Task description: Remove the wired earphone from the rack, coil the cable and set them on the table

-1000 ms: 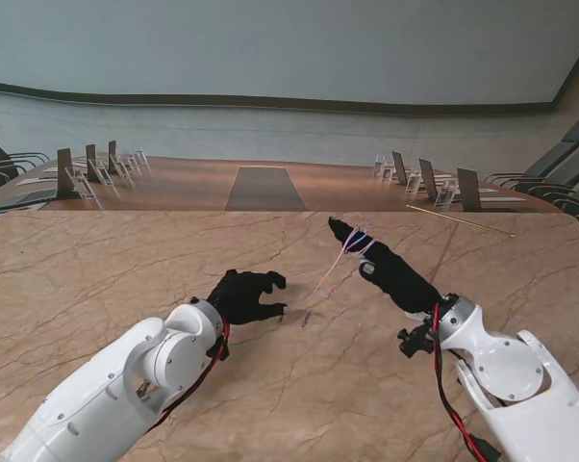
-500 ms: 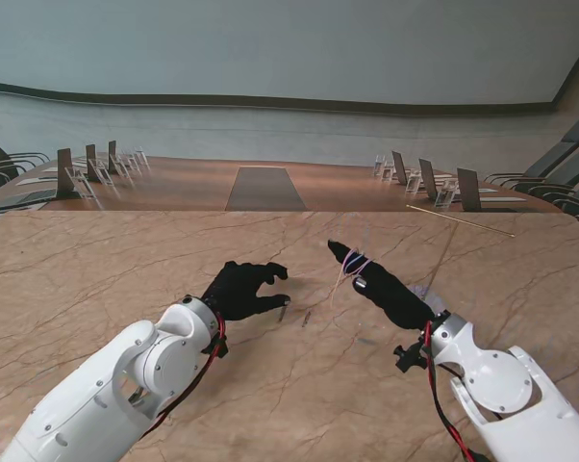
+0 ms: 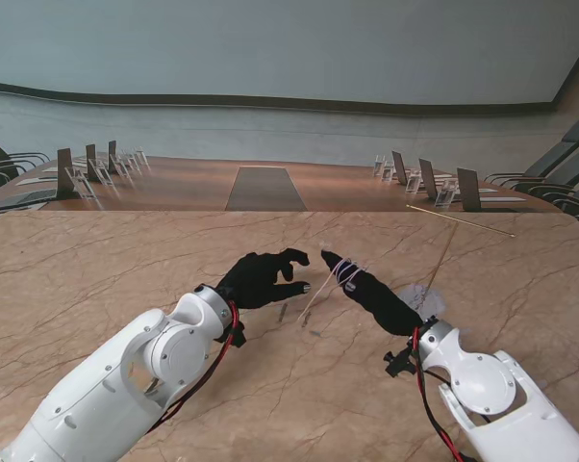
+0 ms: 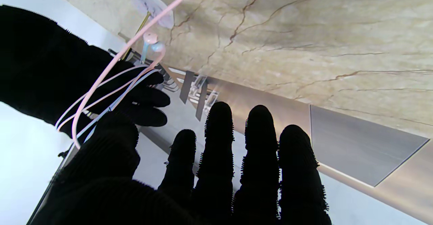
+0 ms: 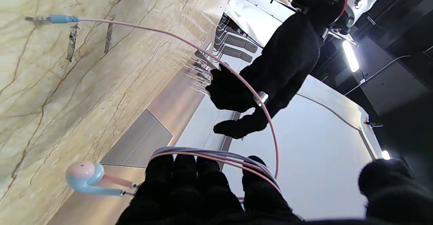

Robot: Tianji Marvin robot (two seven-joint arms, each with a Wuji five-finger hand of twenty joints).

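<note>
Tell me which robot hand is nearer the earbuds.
Right. The earbuds hang right at the right robot hand's fingers, which carry the cable coils; the left robot hand sits apart, beside it.

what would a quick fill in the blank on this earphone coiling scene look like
1. The pink cable is wound around the fingers of the ____ hand.
2. The cable's plug has a ____ sleeve.
3. The left hand reaches toward the free run of cable, thumb and ____ apart.
4. The earbuds hang beside the right hand, pink and ____.

Missing words: right; blue; fingers; blue
</note>
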